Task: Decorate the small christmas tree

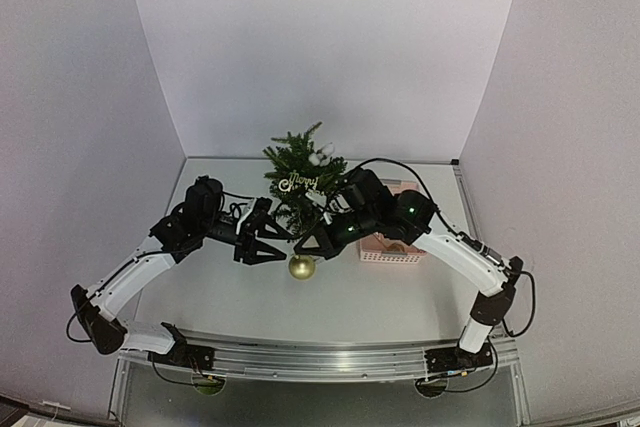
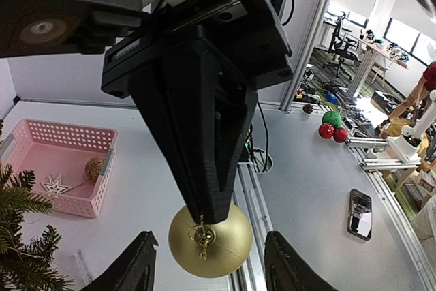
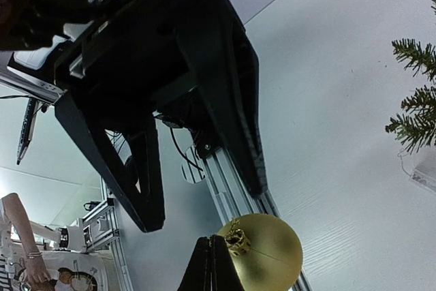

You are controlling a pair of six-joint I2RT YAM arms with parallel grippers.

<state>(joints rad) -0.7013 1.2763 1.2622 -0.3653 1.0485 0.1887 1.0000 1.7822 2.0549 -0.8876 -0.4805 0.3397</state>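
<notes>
- Looking down from above and behind both arm bases [image 1: 190, 355], taking in the whole worktop [image 1: 400, 297].
- Peering close from each wrist, facing one another, sharing the gold bauble [image 2: 228, 236].

1. You have pale walls [image 1: 320, 47] closing in the white table [image 1: 400, 297] at the back and both sides.
2. Along your near edge runs an aluminium rail [image 1: 320, 357].
3. Beyond it, your left wrist view shows an office: desk [image 2: 373, 43], black chair [image 2: 338, 47], bright windows [image 2: 409, 35].

pink basket [image 2: 41, 199]: left of frame, on white worktop [image 2: 306, 189] | phone [image 2: 360, 214]: lower right, lying flat | aluminium rail [image 1: 320, 357]: bottom of top view
</notes>
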